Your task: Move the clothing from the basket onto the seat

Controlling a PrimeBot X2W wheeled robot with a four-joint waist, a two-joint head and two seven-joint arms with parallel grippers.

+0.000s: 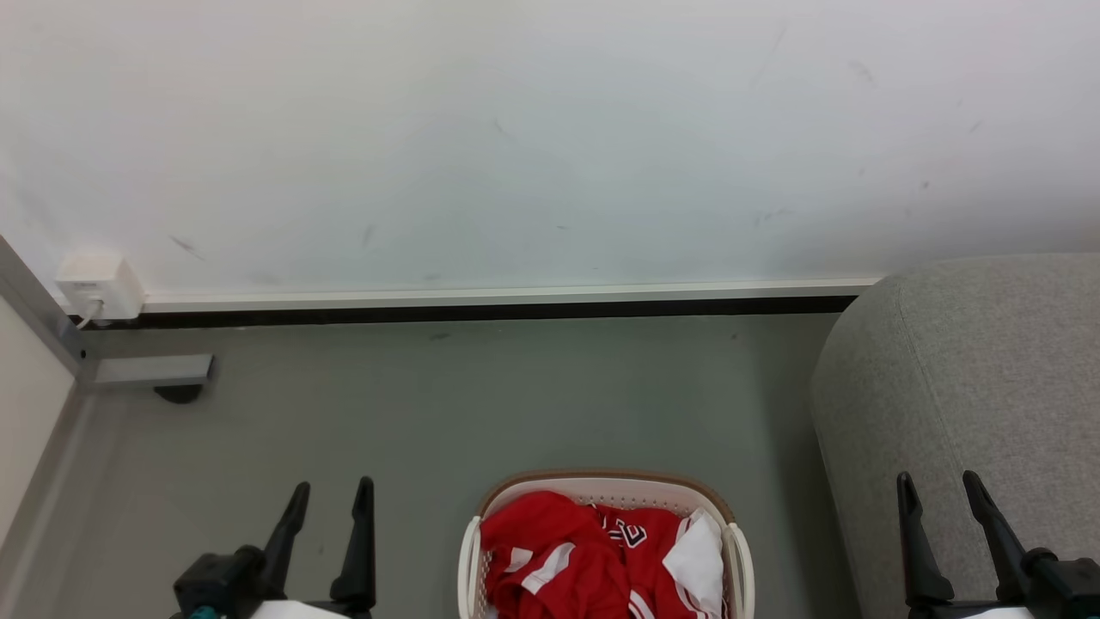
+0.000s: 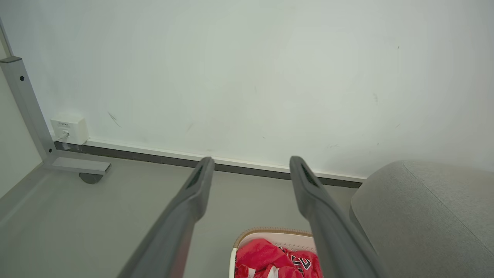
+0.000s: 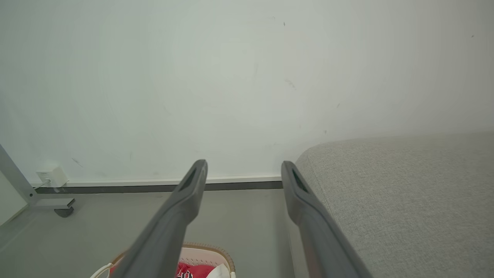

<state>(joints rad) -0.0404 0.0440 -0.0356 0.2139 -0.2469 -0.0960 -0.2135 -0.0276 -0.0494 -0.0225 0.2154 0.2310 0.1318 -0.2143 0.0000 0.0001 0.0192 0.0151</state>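
Observation:
Red clothing (image 1: 593,559) with white stripes and a white patch lies bunched in the off-white basket (image 1: 737,550), which stands on the floor at the bottom middle of the head view. The grey seat (image 1: 971,387) rises to the basket's right. My left gripper (image 1: 331,494) hangs open over bare floor left of the basket, nothing between its fingers. My right gripper (image 1: 941,483) is open in front of the seat, right of the basket. The left wrist view shows the clothing (image 2: 266,258), the basket (image 2: 285,235), the seat (image 2: 424,216) and my open left gripper (image 2: 251,164). The right wrist view shows the seat (image 3: 405,200), the basket (image 3: 216,253) and my open right gripper (image 3: 243,168).
A white wall (image 1: 550,137) with a pale skirting and dark strip runs across the back. A white socket box (image 1: 99,284) sits low on the wall at the left, beside a grey metal frame leg (image 1: 150,370) on a castor. Grey floor (image 1: 516,404) lies between wall and basket.

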